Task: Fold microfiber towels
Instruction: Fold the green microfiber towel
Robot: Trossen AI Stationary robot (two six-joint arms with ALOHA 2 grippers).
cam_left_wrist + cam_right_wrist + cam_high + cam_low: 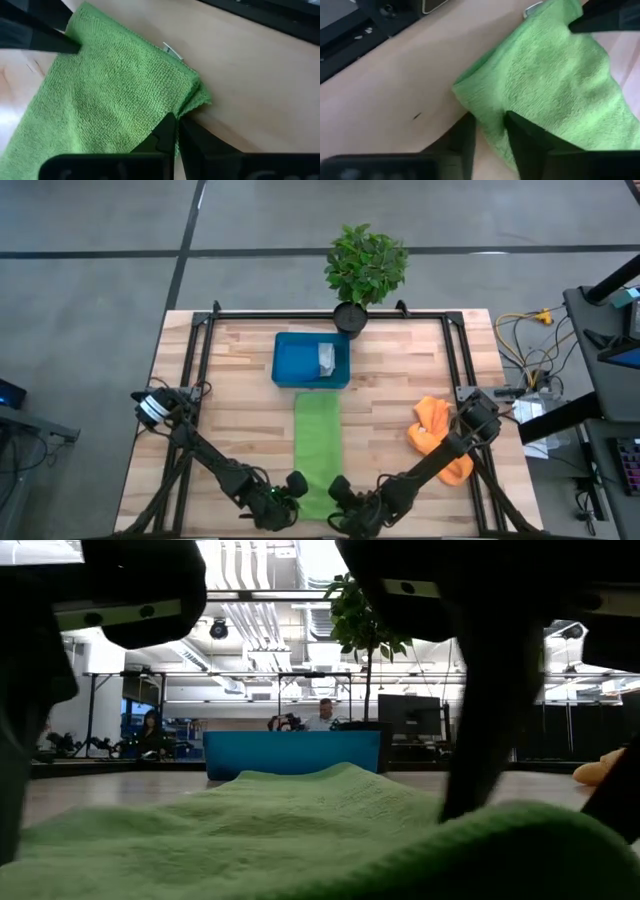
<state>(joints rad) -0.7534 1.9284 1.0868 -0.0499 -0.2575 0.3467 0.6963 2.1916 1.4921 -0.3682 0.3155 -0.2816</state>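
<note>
The lime green towel [318,430], folded into a long narrow strip, lies on the wooden table, running from near the blue tray to the near edge. My left gripper [293,484] is at the strip's near left corner and my right gripper [340,488] at its near right corner. The left is shut on the cloth, the right still closing on it. The grey-white towel [326,358] lies in the tray. The orange towel [436,436] lies crumpled at the right, partly under my right arm. The bright blue towel is out of view. My left gripper pinches the green towel's near end beside its left corner [167,114] between its two fingers, across the edge. Several layers show at that corner. The rest of the strip lies on the table. My right gripper has the near end beside its right corner [490,112] between its two fingers, the cloth bunched in the gap. The fingers come slanting down from the near side. The strip beyond lies on the table.
The rigid blue tray [290,365] stands at the far middle of the table, with a potted plant [365,265] behind it. A black frame [200,330] runs along the table's far and side edges. Bare wood lies left of the strip.
</note>
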